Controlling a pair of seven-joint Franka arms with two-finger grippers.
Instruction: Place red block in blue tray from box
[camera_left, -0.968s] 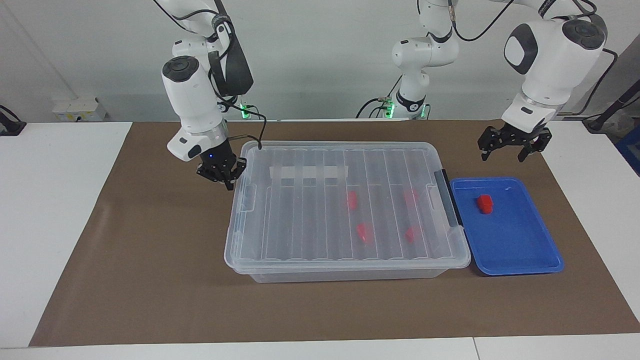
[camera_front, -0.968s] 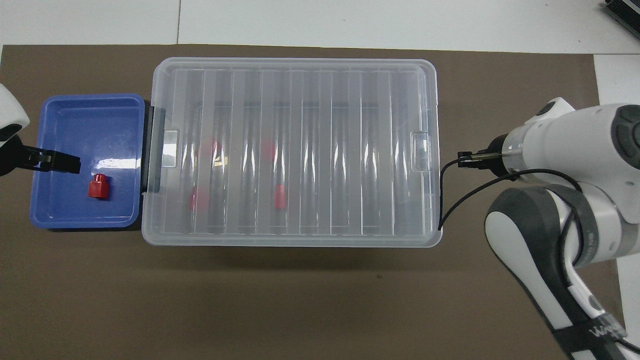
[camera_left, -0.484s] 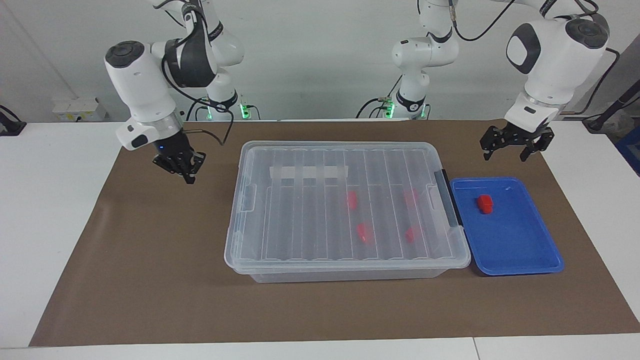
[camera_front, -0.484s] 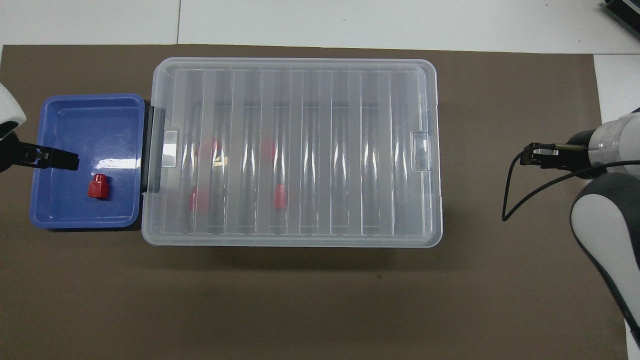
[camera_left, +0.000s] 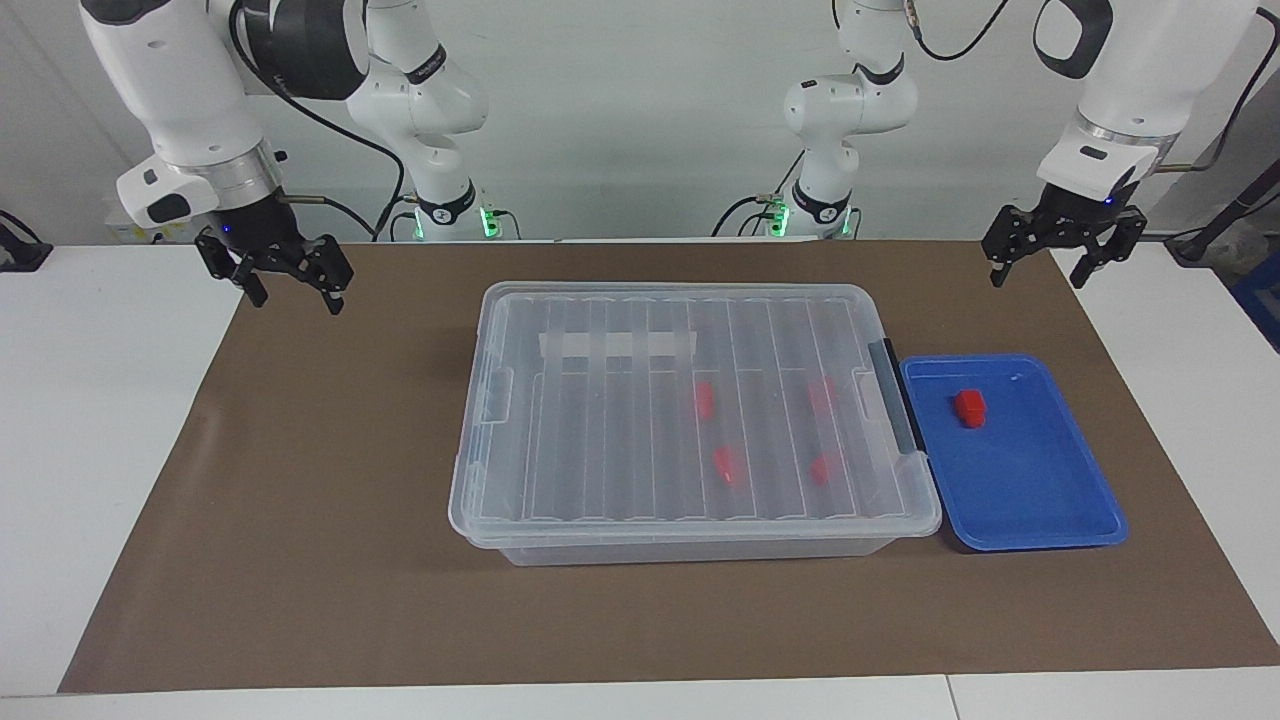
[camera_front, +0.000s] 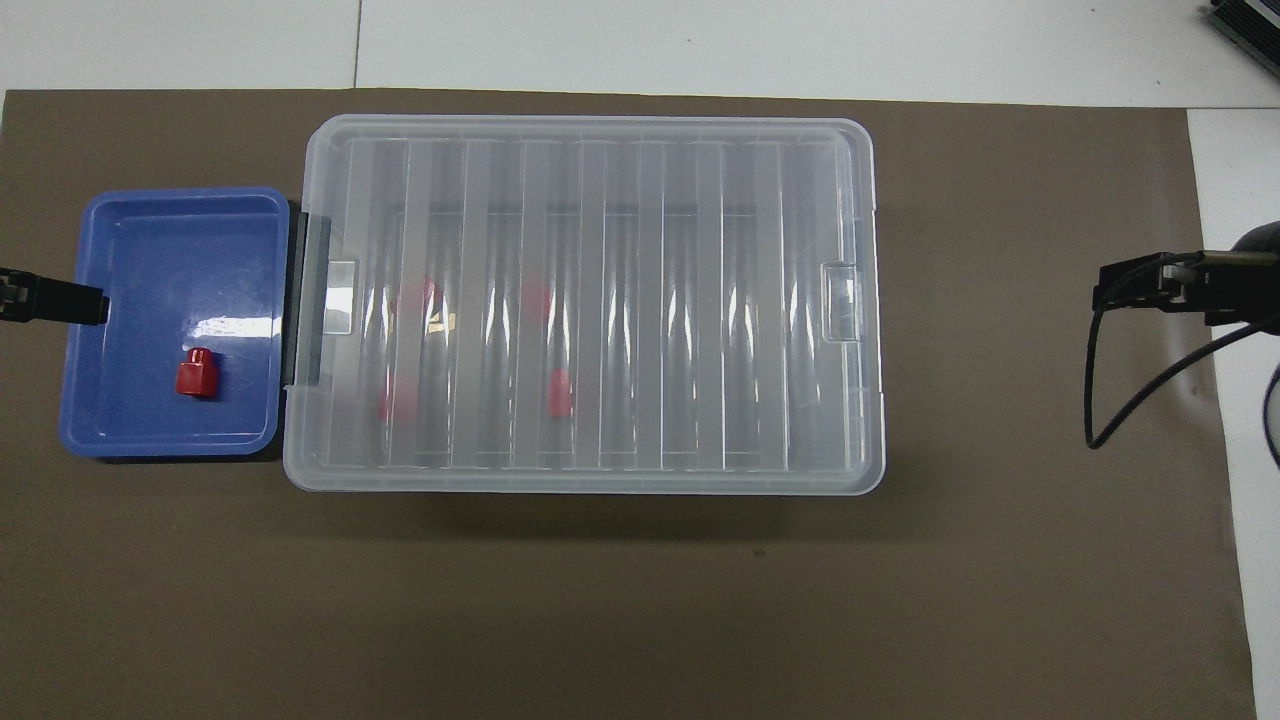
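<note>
Since a second ago my right end effector (camera_left: 290, 280) has pulled away from the box's corner and risen; it now hangs over the brown mat (camera_left: 300, 480) toward the right arm's end of the desk (camera_left: 100, 450), its fingers spread apart and holding nothing. Back then its fingertips were together beside the lid. My left end effector (camera_left: 1062, 258) has also lifted a little and drifted off; it hovers over the mat's edge, level with the blue tray (camera_left: 1040, 520), with its fingers spread wide and empty.

From where I sit, the red block (camera_left: 969, 407) lies in the blue tray, in the half nearer the robots, clear of the rim. It has not shifted. The tray sits on the mat at the left arm's end, just beside the box (camera_left: 690, 420), next to the box's dark grey latch (camera_left: 897, 410).

I see the box closed, its clear ribbed lid (camera_left: 600, 470) flat on top, with a pale strip of reflected light (camera_left: 617, 345) across the ribs on the side nearer the robots. Through the lid I can make out four more red blocks (camera_left: 706, 398) inside, blurred by the plastic, all in the half of the box toward the tray.

In the overhead view only the tips of both end effectors show, the left one's (camera_front: 55, 301) over the tray's outer rim, the right one's (camera_front: 1140, 285) over the mat's edge with its black cable (camera_front: 1100, 400) looping down.
</note>
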